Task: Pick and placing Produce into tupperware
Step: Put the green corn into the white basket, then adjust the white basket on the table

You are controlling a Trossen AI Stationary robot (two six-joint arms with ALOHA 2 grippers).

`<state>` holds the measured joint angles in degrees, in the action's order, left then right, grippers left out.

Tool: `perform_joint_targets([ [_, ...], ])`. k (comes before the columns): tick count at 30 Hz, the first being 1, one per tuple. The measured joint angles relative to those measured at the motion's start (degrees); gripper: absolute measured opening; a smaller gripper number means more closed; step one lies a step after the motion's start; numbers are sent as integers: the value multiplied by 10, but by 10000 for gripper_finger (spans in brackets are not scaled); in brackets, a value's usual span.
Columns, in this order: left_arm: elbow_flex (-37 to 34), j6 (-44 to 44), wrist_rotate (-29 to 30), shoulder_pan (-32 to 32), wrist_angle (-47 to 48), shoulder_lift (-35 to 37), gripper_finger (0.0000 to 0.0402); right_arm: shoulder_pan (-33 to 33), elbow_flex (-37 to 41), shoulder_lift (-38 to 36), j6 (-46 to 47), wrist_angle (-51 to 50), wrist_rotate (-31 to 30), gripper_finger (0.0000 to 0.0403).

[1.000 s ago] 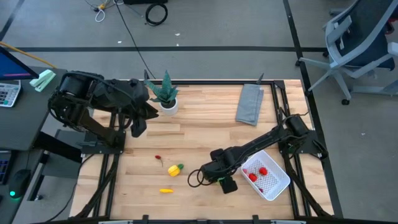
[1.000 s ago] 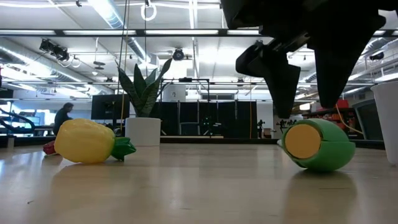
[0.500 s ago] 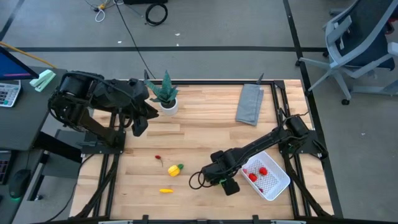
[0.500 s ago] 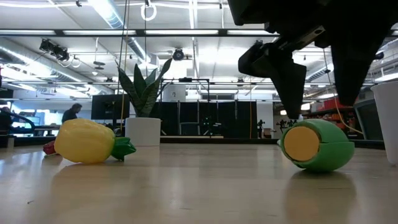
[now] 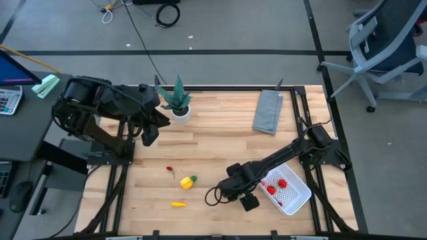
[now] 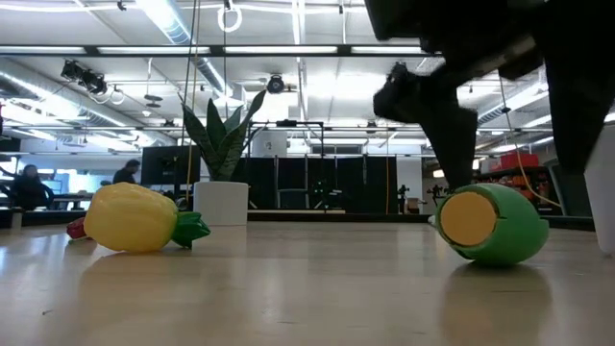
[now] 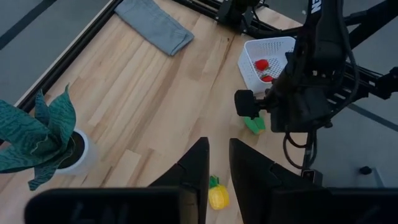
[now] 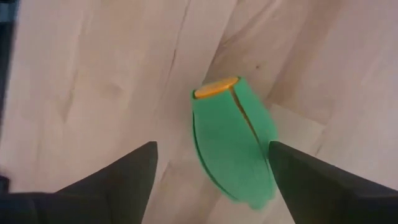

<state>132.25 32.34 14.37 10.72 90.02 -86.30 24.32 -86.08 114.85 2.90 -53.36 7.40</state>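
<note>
Right gripper [image 5: 235,193] is seen in the high view low over the table, just beside the tupperware [image 5: 301,197], which already holds red pieces [image 5: 276,186]. The yellow piece with green end [image 5: 188,181], a tiny red piece [image 5: 169,169] and the thin yellow-orange one [image 5: 178,204] lie apart on the wood, toward the left arm. Left gripper [image 5: 151,133] is parked near the potted plant [image 5: 177,100], away from the produce.

Low view: the green oblong [image 6: 490,225] is shown lying on its side on the table, its flat orange end facing the camera, dark fingers [image 6: 452,135] coming down on either side of it.

Left wrist view: its own fingers are set a little apart with nothing between them; the folded grey cloth [image 7: 155,25] lies beyond.

Right wrist view: the two fingers are spread wide, the green oblong lying between them but not touched; nothing is gripped.

Handling, as judged: the piece looks like hard, smooth, light plastic, rounded and tapering, so it may roll or squirt out if pinched near the narrow tip. The widest middle of the body, across the short axis, is judged the safest hold, with a moderate squeeze.
</note>
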Motion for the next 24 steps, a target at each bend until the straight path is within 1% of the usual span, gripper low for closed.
perform_joint_targets([
  [5, 0, 0, 0, 0, 0, 0, 70, 2, 45, 1, 4, 29, -7, 320],
  [7, 0, 0, 0, 0, 0, 0, 68, 4, 53, 1, -4, 42, -20, 320],
  [11, 0, 0, 0, 0, 0, 0, 62, 5, 61, 1, 2, 42, -25, 320],
  [19, 0, -2, 0, 0, 0, 0, 66, 5, 65, 1, 119, 39, -24, 320],
  [24, 0, -18, 0, 0, 0, 0, 63, 6, 64, 1, 151, 38, -24, 320],
])
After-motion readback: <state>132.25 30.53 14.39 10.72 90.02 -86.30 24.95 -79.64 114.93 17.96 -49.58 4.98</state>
